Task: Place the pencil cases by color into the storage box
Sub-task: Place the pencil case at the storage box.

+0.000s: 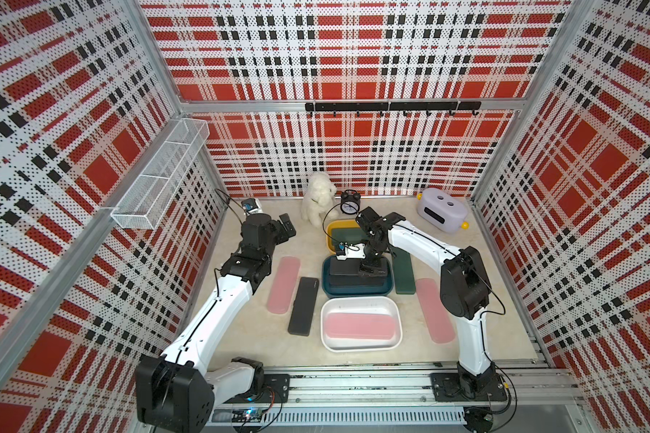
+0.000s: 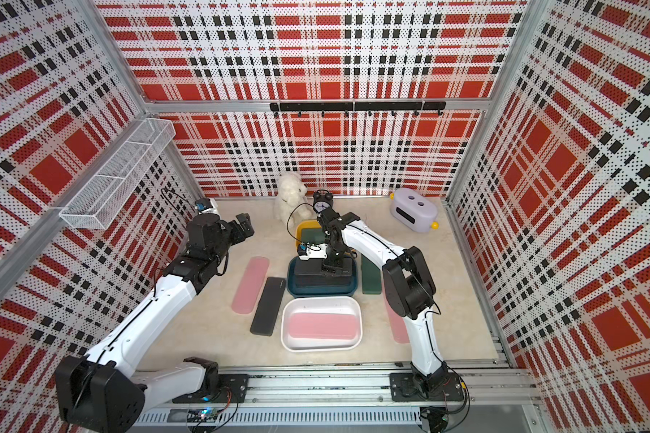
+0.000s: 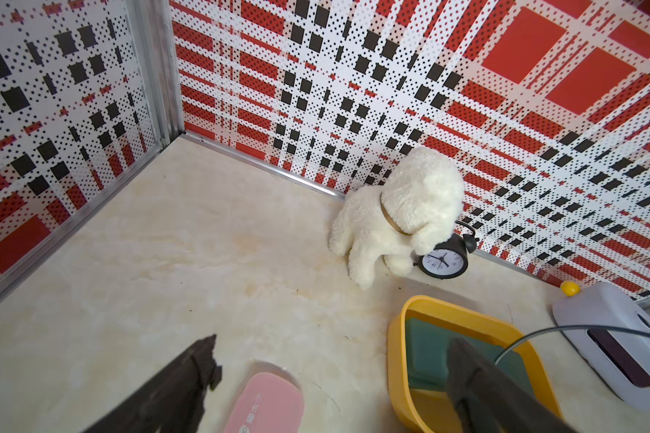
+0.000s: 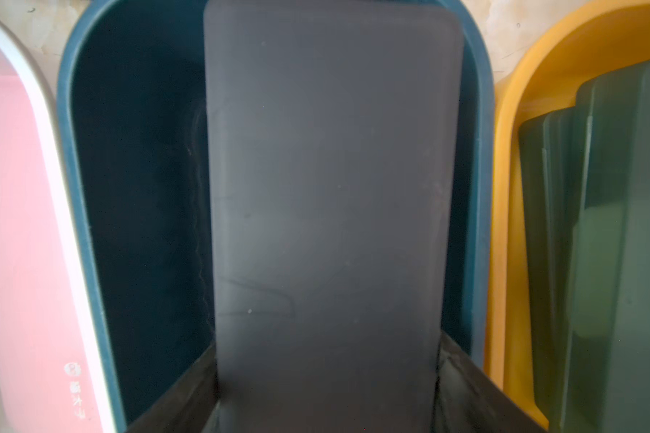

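- The black case (image 4: 327, 187) sits lengthwise between the right gripper's (image 1: 372, 270) fingers (image 4: 466, 375), which are closed across its width. It reaches out ahead of them over the dark blue tub (image 4: 69, 112).
- You look to be at the drop. Lower until the case's far end sits inside the rim, then let go.
- Your left gripper (image 1: 286, 226) hangs wide open and empty, well apart from this.
- The right wrist view shows the grip, and green cases (image 4: 563, 225) stacked in the yellow tub (image 4: 511, 112) beside the gripper.
- The top views show the loose cases left: a green one (image 1: 404, 273) under the right arm, and two pink (image 1: 284, 285) and one black (image 1: 303, 305) farther out.
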You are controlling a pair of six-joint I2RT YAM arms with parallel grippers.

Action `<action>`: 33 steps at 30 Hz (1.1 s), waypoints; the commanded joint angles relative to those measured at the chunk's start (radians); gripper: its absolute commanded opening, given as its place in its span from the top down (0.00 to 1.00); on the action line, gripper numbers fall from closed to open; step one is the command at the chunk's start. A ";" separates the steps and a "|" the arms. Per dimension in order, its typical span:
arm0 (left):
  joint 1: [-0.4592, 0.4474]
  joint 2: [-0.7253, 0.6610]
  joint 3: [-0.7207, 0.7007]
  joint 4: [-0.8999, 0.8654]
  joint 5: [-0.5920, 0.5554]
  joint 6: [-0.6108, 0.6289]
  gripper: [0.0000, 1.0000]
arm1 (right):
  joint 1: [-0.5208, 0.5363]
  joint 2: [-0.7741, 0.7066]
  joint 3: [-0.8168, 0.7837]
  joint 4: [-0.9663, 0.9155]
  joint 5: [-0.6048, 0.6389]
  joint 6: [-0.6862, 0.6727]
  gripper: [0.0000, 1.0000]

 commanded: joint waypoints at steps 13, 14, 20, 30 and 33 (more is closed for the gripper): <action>0.003 -0.013 -0.013 -0.004 -0.001 -0.005 0.01 | 0.014 -0.003 -0.068 0.092 0.011 0.054 0.49; 0.003 -0.014 -0.013 -0.004 -0.001 -0.004 0.01 | 0.014 -0.002 -0.070 0.094 0.013 0.055 0.49; 0.004 -0.012 -0.013 -0.004 0.004 -0.003 0.01 | 0.015 0.007 -0.067 0.099 0.027 0.058 0.49; 0.003 -0.011 -0.017 -0.004 0.006 -0.002 0.01 | 0.017 0.022 -0.068 0.106 0.041 0.070 0.44; 0.003 -0.011 -0.018 -0.004 0.008 -0.001 0.01 | 0.017 0.023 -0.070 0.110 0.044 0.072 0.43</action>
